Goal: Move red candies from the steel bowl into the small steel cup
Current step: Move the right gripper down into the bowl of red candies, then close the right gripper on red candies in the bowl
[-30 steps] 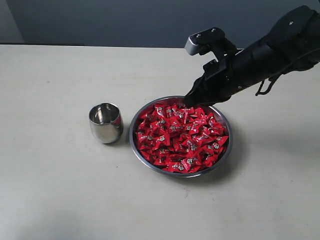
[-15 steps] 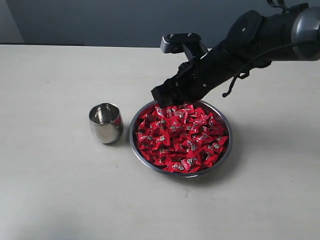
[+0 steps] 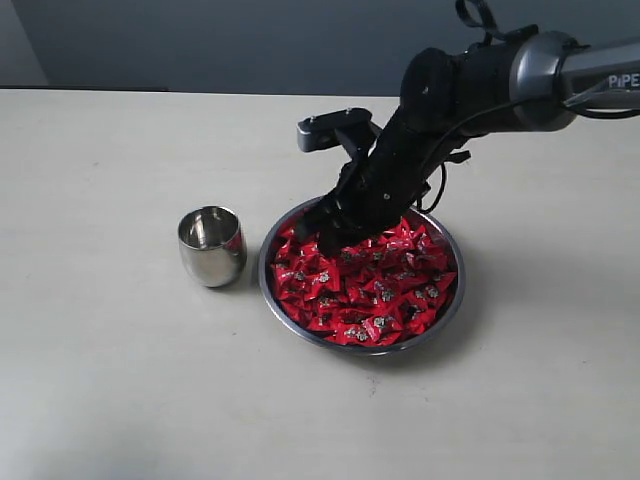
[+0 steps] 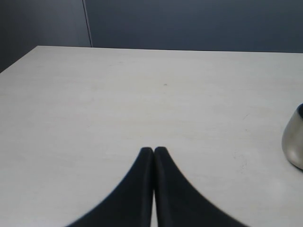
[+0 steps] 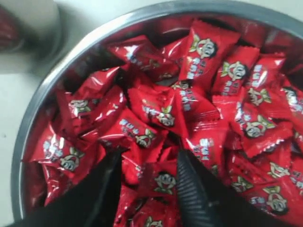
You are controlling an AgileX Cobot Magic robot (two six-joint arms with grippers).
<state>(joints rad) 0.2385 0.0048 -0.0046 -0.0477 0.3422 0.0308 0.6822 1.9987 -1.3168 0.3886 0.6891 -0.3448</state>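
The steel bowl (image 3: 461, 285) sits mid-table, heaped with red candies (image 3: 372, 292). The small steel cup (image 3: 211, 245) stands upright just left of it. My right gripper (image 3: 326, 238) is above the back-left part of the heap. In the right wrist view its fingers stand apart: the gripper (image 5: 151, 153) is open, with one candy (image 5: 163, 182) lying loose below the fingers among the red candies (image 5: 161, 113). The bowl's rim (image 5: 33, 118) curves round them and the cup (image 5: 28, 33) is a blur beyond. My left gripper (image 4: 153, 150) is shut and empty above bare table, with the cup's side (image 4: 294, 146) at the view's edge.
The pale table (image 3: 120, 380) stretches wide around bowl and cup. A dark wall (image 3: 200, 40) runs behind its far edge. The right arm (image 3: 480, 85) reaches in from the back right, above the bowl's far rim.
The right arm has swung leftward along the bowl's back rim and lowered, so its fingers are now just above the candies. Bowl and cup have not moved.
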